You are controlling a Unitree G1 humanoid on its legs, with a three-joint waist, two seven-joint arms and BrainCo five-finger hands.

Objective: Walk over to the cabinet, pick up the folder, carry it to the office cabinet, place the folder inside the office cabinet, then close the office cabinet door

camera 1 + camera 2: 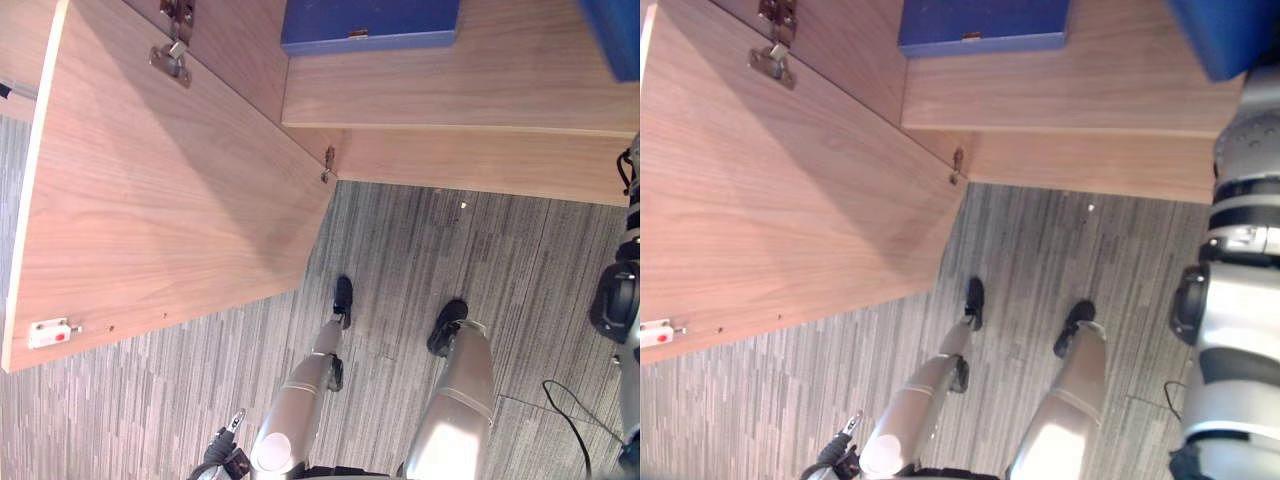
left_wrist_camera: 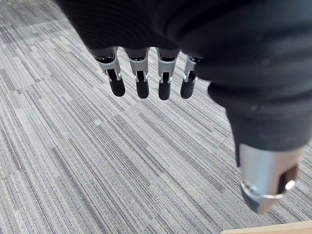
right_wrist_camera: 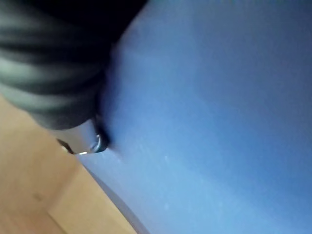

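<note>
The blue folder (image 3: pixel 219 122) lay flat against the right hand (image 3: pixel 53 83), grip hidden, beside the cabinet shelf (image 1: pixel 450 95); the left hand (image 2: pixel 146 83) hung slack-fingered.

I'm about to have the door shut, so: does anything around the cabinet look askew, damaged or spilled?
Nothing stands out. The cabinet door stands wide open, a blue folder lies flat and square on the shelf, and the carpet shows no spill. The left hand hangs open over the carpet.
</note>
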